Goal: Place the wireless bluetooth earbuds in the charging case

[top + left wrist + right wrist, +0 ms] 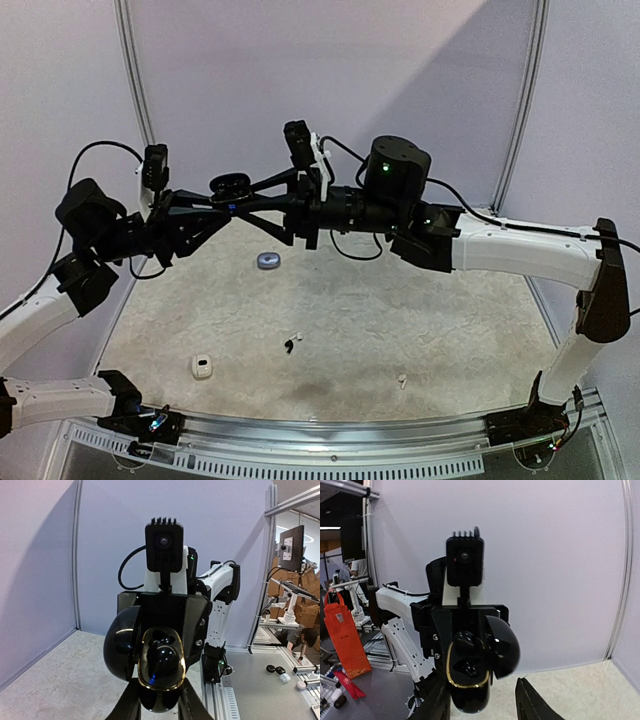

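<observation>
only the overhead view catches the loose buds: a tiny black earbud (pixel 289 346) near the middle of the surface (pixel 450 320), a white earbud (pixel 401 380) toward its front edge. the wrist views show the glossy black charging case (pixel 159 667), gold-rimmed, lid open, clamped in the left end effector (pixel 160 706). the right end effector (pixel 481 695) has its fingers spread apart.

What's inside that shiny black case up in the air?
Inside the open case, within its gold rim, are dark glossy lumps. Earbuds or empty hollows? Too dark to tell.

Three cases (pixel 230 185) (pixel 267 261) (pixel 202 367), three loose earbuds (pixel 289 347) (pixel 297 335) (pixel 402 380)
</observation>
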Robot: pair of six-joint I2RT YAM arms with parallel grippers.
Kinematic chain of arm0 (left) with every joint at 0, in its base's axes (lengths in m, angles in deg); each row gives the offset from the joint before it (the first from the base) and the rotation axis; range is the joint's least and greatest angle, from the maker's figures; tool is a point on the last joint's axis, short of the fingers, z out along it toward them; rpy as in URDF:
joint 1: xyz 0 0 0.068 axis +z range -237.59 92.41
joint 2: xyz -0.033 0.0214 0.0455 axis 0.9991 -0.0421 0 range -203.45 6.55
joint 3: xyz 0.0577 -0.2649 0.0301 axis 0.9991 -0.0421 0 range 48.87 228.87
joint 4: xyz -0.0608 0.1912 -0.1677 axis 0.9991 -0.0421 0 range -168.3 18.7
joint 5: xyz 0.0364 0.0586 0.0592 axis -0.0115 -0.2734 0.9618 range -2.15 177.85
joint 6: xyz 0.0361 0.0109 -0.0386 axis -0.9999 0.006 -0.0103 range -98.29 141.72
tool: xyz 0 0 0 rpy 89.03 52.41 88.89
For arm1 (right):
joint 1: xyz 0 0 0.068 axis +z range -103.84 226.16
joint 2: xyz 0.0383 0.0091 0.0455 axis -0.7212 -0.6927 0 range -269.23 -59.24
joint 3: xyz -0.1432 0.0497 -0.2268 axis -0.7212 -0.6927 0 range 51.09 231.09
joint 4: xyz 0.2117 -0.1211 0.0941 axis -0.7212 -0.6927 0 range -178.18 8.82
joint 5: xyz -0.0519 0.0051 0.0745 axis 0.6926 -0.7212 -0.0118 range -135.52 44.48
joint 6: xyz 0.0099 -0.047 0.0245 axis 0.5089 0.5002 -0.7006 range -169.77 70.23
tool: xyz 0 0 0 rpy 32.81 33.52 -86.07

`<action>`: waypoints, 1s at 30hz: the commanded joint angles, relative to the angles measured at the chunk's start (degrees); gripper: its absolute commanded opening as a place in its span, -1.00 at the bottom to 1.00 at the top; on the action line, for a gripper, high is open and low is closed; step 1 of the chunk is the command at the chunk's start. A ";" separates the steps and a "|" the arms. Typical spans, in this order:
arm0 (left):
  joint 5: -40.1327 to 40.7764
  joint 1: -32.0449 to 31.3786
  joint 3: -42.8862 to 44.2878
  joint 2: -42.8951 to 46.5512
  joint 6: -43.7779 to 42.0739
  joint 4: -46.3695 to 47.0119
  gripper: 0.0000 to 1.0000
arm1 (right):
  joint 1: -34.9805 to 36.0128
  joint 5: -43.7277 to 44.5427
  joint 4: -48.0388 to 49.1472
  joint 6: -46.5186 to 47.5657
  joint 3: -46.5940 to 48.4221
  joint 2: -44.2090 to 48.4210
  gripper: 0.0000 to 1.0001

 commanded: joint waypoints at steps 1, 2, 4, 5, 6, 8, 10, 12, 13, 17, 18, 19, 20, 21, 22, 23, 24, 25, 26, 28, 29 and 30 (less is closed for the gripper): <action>6.47 -0.91 -1.03 2.62 -2.11 -2.27 -1.00 | -0.15 5.80 -2.21 -0.48 -0.37 0.01 0.06; 7.80 -0.90 -1.02 3.15 -2.93 -3.47 -1.00 | -0.13 6.75 -2.64 -0.70 -0.84 0.60 0.11; 11.23 -0.90 -1.24 4.53 -4.86 -6.53 -1.00 | -0.13 10.32 -4.50 -1.42 -1.67 1.62 0.27; 13.71 -0.90 -1.47 5.29 -5.77 -8.05 -1.00 | -0.15 12.90 -6.64 -1.91 -1.78 2.35 0.27; 16.32 -0.90 -1.74 6.15 -6.61 -9.45 -1.00 | -0.18 16.16 -9.73 -3.08 -1.54 2.75 0.27; 23.13 -0.90 -2.74 8.13 -8.11 -11.77 -1.00 | -0.18 24.31 -18.04 -5.55 -0.04 3.37 0.24; 27.67 -0.43 -3.80 9.89 -9.43 -14.02 -1.00 | -0.12 34.54 -30.34 -10.75 4.36 2.71 0.13; 30.86 0.56 -4.18 11.18 -10.15 -16.86 -1.00 | -0.07 42.29 -44.74 -17.63 9.53 0.34 0.05; 32.41 1.00 -4.19 11.76 -10.66 -18.16 -1.00 | 0.10 43.93 -52.74 -22.56 11.65 -0.98 0.05; 38.19 1.47 -4.74 14.40 -13.66 -23.34 -1.00 | 2.02 44.21 -65.94 -32.26 18.07 -9.11 0.07; 38.70 1.47 -4.92 15.17 -14.36 -24.09 -1.00 | 2.52 43.77 -67.99 -33.88 19.66 -10.77 0.07; 39.43 1.47 -5.15 15.94 -14.57 -24.76 -1.00 | 3.21 43.71 -70.56 -34.88 22.13 -13.88 0.08; 40.34 1.47 -5.34 16.65 -14.23 -25.38 -1.00 | 3.75 43.63 -73.51 -36.17 25.05 -15.92 0.08; 40.80 1.47 -5.63 17.29 -13.72 -26.07 -1.00 | 4.29 43.41 -77.39 -37.16 28.93 -18.91 0.08; 41.04 1.47 -6.30 18.23 -13.51 -26.44 -1.00 | 4.95 43.25 -80.67 -37.94 32.70 -22.68 0.08; 40.90 1.47 -7.80 19.52 -13.48 -25.95 -1.00 | 5.69 42.93 -83.45 -38.96 35.87 -24.84 0.08; 40.65 1.47 -9.74 21.19 -13.30 -25.42 -1.00 | 6.39 42.80 -85.22 -39.31 38.55 -27.47 0.08; 40.58 1.47 -11.75 23.06 -12.96 -24.32 -1.00 | 6.92 42.46 -86.33 -39.76 40.45 -29.14 0.08; 40.60 1.47 -13.74 24.77 -12.43 -24.03 -1.00 | 7.33 41.77 -86.77 -40.17 41.46 -31.51 0.07; 40.92 1.49 -16.77 27.77 -10.98 -24.67 -1.00 | 7.88 40.41 -86.59 -42.17 41.80 -34.04 0.07; 40.62 1.54 -17.79 28.93 -10.33 -25.16 -1.00 | 8.15 39.91 -86.44 -42.88 41.80 -35.00 0.07; 40.17 1.48 -18.74 30.24 -9.72 -25.49 -1.00 | 8.33 39.54 -86.27 -43.77 41.87 -36.49 0.07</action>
